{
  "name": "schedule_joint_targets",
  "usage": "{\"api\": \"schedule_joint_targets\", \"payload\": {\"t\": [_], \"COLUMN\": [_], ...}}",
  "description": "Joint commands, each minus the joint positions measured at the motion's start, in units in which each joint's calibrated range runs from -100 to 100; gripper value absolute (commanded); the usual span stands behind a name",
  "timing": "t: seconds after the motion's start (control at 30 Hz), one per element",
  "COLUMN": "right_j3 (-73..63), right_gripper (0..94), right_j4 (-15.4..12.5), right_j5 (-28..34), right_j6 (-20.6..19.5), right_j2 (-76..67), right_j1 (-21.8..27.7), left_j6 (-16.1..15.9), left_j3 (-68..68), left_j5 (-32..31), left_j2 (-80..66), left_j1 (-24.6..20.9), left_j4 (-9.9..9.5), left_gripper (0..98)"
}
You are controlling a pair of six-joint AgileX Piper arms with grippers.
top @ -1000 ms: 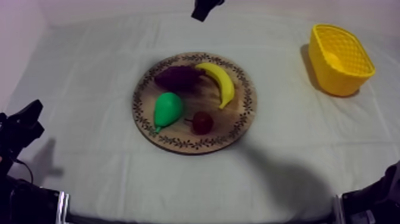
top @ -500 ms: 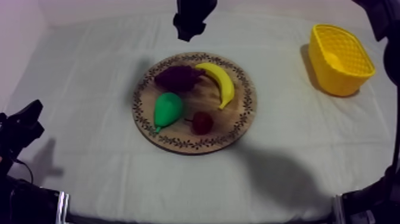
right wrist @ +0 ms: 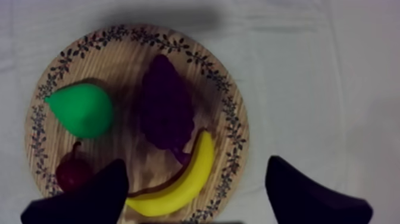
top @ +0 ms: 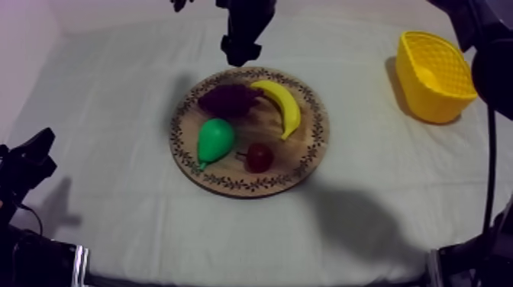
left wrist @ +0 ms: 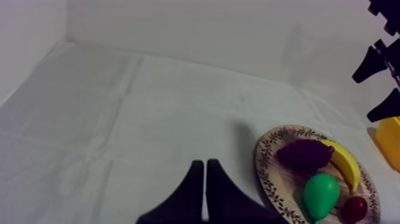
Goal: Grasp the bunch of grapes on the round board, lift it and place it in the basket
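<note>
table (top: 107,114) | wooden board (top: 229,183): centre | yellow basket (top: 432,105): right, well apart

one round wooden board (top: 229,183). four toy fruits lie on it, one of each kind: one bunch of grapes (top: 227,99) at the board's 11 o'clock, one banana (top: 282,105) at 1 o'clock, one pear (top: 214,140) at 8 o'clock, one small red fruit (top: 260,156) at 5 o'clock. one yellow basket (top: 435,103), well apart from the board toward 2 o'clock. two grippers: one right gripper (top: 240,53) just past the board's 12 o'clock rim, one left gripper (left wrist: 204,164) far out toward 8 o'clock.
</note>
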Motion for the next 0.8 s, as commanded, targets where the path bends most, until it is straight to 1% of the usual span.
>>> {"api": "schedule_joint_targets", "payload": {"t": [0.0,0.3,0.57,0.77], "right_j3": [0.0,1.3,-0.6,-3.3], "right_gripper": [66.3,66.0,66.3,66.1], "right_j4": [-0.6,-3.3,-6.1,-7.2], "right_j5": [-0.4,-4.3,-6.3,-7.7], "right_j6": [0.7,3.9,7.0,7.8], "right_j2": [1.1,7.5,13.4,17.3], "right_j1": [0.1,0.8,1.1,1.2], "left_j6": [0.0,0.0,0.0,0.0], "left_j3": [0.0,0.0,0.0,0.0], "left_j5": [0.0,0.0,0.0,0.0], "left_j2": [0.0,0.0,0.0,0.0], "left_j1": [0.0,0.0,0.0,0.0], "left_j4": [0.02,0.02,0.02,0.02], "left_gripper": [0.1,0.1,0.1,0.1]}}
